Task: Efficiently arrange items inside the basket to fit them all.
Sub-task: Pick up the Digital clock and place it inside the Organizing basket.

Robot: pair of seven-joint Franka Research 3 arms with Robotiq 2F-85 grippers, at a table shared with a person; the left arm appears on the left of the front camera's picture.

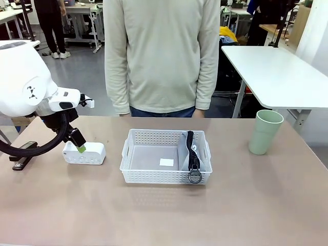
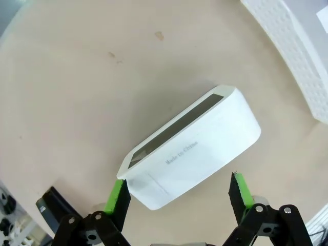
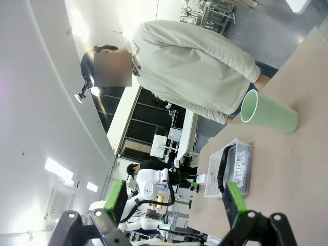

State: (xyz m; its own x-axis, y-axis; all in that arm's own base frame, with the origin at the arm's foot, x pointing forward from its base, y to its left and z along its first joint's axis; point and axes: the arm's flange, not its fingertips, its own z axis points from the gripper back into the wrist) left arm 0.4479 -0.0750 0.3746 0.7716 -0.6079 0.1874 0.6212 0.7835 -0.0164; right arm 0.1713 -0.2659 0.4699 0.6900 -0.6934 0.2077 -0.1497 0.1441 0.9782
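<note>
Left wrist view: left jaws gape fully and hold nothing, their green pads (image 2: 119, 197) flanking the near end of the white boxy device (image 2: 189, 148). It lies flat on the worktop (image 1: 164, 215), just left of the basket (image 1: 154, 177). Its long axis runs diagonally to the jaws, far end pointing towards the basket. Closing now would likely catch a corner, so the box could swivel or squirt free. Right jaws also stand open and empty.
</note>
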